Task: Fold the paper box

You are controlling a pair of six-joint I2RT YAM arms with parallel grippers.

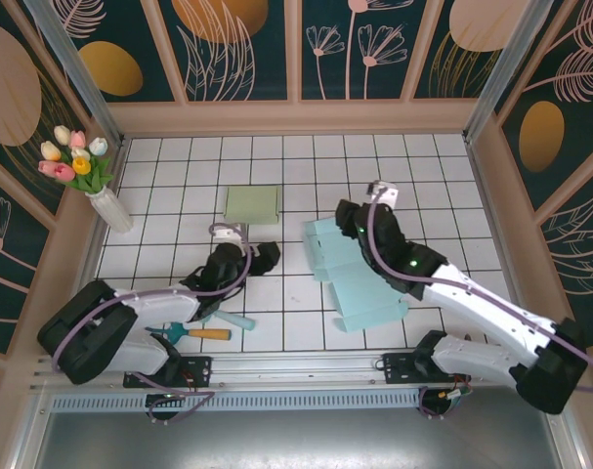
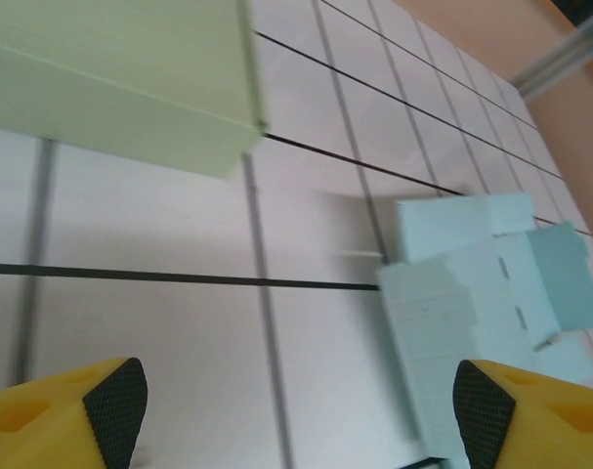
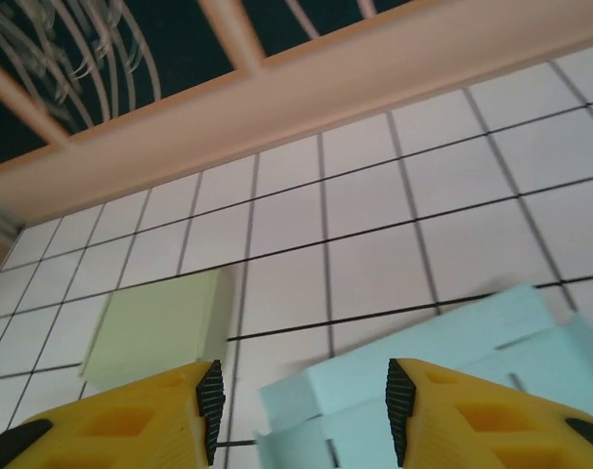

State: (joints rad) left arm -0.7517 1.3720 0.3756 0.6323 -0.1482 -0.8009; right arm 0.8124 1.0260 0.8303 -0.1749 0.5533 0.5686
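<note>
— Where is your paper box (image 1: 362,283)?
— Flat and unfolded on the table (image 1: 179,186), beneath your right gripper (image 1: 347,223), fingers spread.
— Your left gripper (image 1: 266,256)?
— Spread too, empty, near its left edge.

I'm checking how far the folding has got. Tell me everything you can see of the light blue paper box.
The paper box is a pale blue die-cut sheet, thin card by its look, with panels, side flaps and small slits. It lies mostly flat and unfolded on the white tiled table, right of centre. The right arm reaches over it, and the right gripper hovers open-fingered at its far end; it does not touch it.
</note>
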